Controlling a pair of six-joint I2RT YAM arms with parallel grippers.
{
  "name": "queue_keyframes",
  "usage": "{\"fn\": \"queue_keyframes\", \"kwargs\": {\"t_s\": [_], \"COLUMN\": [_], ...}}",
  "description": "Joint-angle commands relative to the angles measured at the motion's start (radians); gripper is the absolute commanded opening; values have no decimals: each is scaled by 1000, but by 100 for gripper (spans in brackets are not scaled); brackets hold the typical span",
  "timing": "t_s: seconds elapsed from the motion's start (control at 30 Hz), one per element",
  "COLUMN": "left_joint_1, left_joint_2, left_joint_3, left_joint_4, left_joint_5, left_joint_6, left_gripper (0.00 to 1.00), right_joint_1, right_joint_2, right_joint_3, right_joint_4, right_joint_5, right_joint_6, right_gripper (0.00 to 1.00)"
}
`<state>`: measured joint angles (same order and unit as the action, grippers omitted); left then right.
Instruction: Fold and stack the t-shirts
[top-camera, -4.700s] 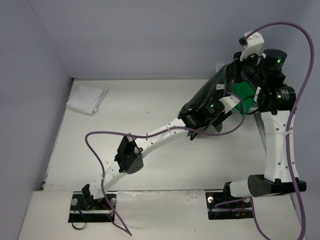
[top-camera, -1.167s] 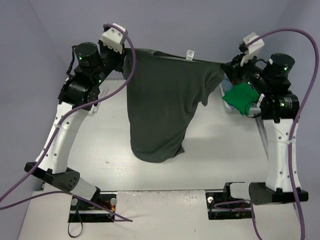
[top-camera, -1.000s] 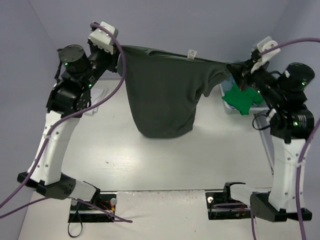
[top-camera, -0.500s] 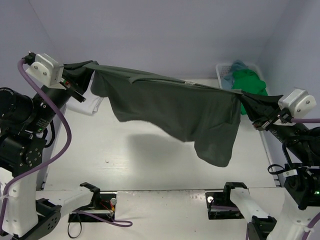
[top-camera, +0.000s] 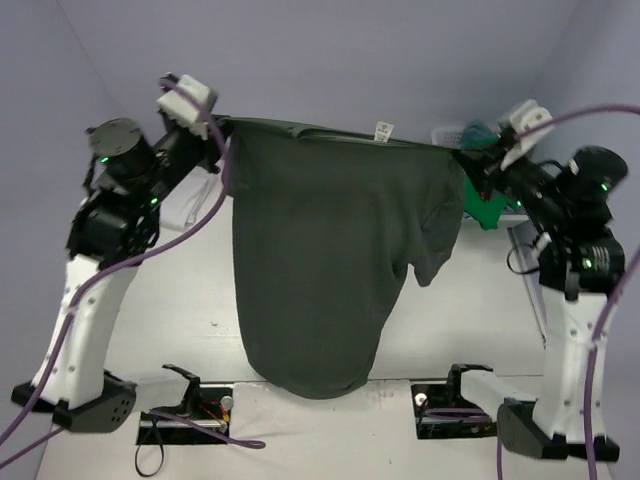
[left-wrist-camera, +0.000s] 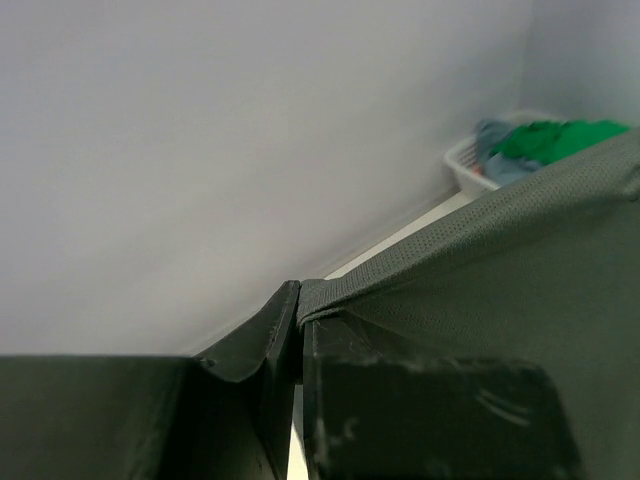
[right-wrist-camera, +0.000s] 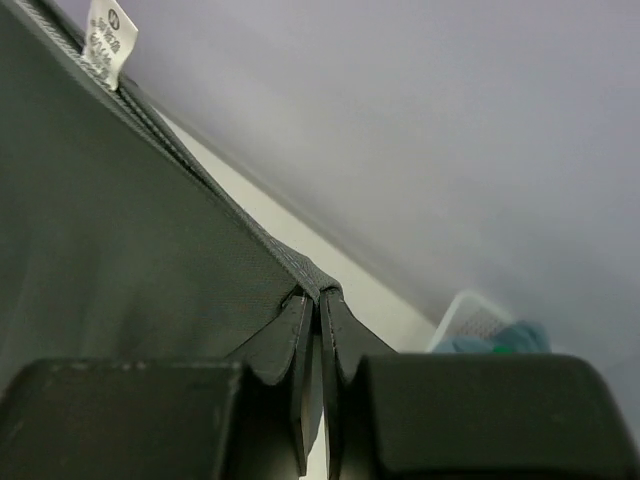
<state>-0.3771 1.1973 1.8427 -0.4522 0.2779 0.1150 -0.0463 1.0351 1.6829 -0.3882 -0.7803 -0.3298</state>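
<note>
The dark grey t-shirt (top-camera: 320, 260) hangs at the frame's centre. Its top edge is stretched left to right and its length drops toward the bottom centre, above the table (top-camera: 180, 290). The left gripper (left-wrist-camera: 297, 300), upper left, and the right gripper (right-wrist-camera: 318, 298), upper right, each pinch one end of that edge, jaws pressed onto cloth, so neither arm is nearer. Laying it flat probably means lowering both ends together. Counted: one grey shirt aloft, one green t-shirt (top-camera: 488, 208) and one teal t-shirt (top-camera: 478, 131) in one basket (top-camera: 450, 133) upper right, and one white t-shirt (top-camera: 188, 208) partly hidden at left.

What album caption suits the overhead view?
The left gripper and right gripper each pinch an upper corner of a dark grey cloth t-shirt, spreading it wide above the white table.
</note>
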Motion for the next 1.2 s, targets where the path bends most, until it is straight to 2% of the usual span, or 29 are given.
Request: {"fn": "queue_keyframes", "kwargs": {"t_s": [0.0, 0.1, 0.33, 0.4, 0.5, 0.57, 0.67, 0.83, 0.97, 1.03, 1.17], "left_joint_1": [32, 32, 33, 32, 30, 30, 30, 30, 30, 30, 32], "left_joint_2": [116, 250, 608, 657, 680, 633, 533, 349, 239, 216, 177], "left_joint_3": [13, 71, 473, 625, 693, 658, 526, 204, -28, -134, -166], "left_joint_4": [177, 236, 187, 144, 139, 183, 248, 299, 337, 348, 339], "left_joint_5": [-121, -126, -172, -167, -164, -163, -155, -89, -63, -49, -77], "left_joint_6": [80, 117, 124, 106, 66, 38, -4, -87, -89, -66, -15], "left_gripper": [0, 0, 0, 0, 0, 0, 0, 0, 0, 0, 0], "right_joint_1": [-24, -24, -24, -23, -24, -24, -24, -24, -24, -24, -24], "right_joint_2": [123, 170, 275, 283, 257, 214, 156, 79, 7, -13, -6], "right_joint_3": [-5, 21, 133, 150, 159, 141, 120, 77, -24, -58, -37], "right_joint_4": [123, 161, 190, 192, 190, 190, 155, 42, -14, -17, -21], "right_joint_5": [171, 197, 262, 268, 254, 234, 167, -2, -146, -152, -77], "right_joint_6": [-46, -29, 1, 14, 23, 23, 12, -23, -47, -63, -103], "right_gripper": [0, 0, 0, 0, 0, 0, 0, 0, 0, 0, 0]}}
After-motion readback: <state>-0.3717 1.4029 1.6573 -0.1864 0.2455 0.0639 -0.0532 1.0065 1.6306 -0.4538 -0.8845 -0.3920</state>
